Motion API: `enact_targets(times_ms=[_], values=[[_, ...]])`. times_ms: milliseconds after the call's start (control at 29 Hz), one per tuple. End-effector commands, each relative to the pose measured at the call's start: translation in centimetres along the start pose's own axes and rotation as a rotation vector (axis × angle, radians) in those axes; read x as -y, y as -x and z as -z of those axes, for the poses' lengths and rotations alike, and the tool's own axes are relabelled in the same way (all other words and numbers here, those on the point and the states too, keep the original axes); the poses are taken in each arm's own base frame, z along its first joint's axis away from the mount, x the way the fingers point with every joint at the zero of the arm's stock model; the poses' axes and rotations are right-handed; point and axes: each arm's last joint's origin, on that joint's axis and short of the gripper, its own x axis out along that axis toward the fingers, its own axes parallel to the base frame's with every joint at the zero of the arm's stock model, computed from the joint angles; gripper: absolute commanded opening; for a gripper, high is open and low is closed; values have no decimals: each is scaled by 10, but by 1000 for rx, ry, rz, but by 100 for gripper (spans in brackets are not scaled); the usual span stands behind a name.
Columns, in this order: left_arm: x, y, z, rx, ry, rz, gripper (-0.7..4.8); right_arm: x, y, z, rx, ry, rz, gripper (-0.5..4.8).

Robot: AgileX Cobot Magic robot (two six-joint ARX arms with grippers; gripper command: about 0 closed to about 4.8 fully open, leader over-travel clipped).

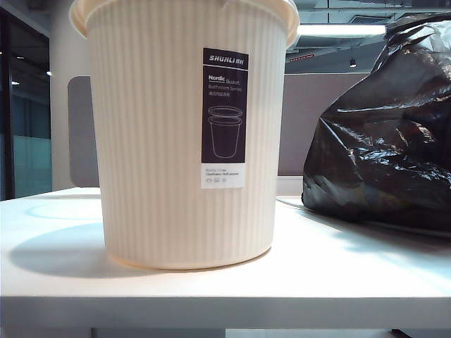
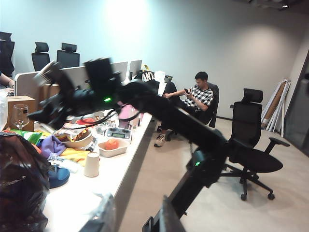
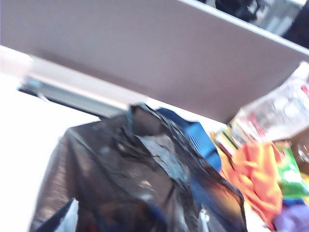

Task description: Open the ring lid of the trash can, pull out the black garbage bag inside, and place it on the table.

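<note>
White table (image 1: 338, 274) up front, thick pale edge nearest cam. Centre of it, upright: trash can (image 1: 187, 141), cream, ribbed, label twd cam. Right of can & a bit further back, apart from it, resting on table: black garbage bag (image 1: 384, 134), glossy, lumpy. Grey partition behind both.

Left gripper (image 2: 134, 220): only blurred stubs in own wrist view; part open, hold can't tell.

Right gripper (image 2: 43, 94), seen from left wrist cam: up above bag, jaws spread wide, nothing btwn them, touching nothing. From right wrist cam: bag's crumpled top close below, blue item (image 3: 198, 140) just behind.

Far bkgd: cluttered desk, office chairs, seated person.
</note>
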Motion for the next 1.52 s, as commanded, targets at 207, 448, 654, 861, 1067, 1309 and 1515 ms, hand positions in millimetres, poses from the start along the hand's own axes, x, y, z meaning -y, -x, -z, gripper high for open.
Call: enact_targets(times_ms=[207, 448, 654, 861, 1067, 1309, 1515], values=[[9, 8, 6, -1, -46, -70, 120, 0, 74, -4, 228, -35, -167, 305], [12, 14, 15, 6, -36, -123, 120, -4, 111, 13, 302, -64, -248, 305], [5, 14, 34, -19, 3, -152, 120, -11, 130, 47, 304, -104, -265, 298], [-9, 9, 48, -45, 46, -209, 120, -18, 140, 79, 323, -145, -291, 264], [-20, 5, 60, -75, 60, -240, 120, -27, 146, 109, 320, -185, -338, 264], [-37, -1, 77, -97, 64, -291, 120, -36, 140, 143, 288, -202, -367, 264], [-51, -6, 88, -89, 39, -317, 120, -44, 130, 165, 288, -207, -436, 264]])
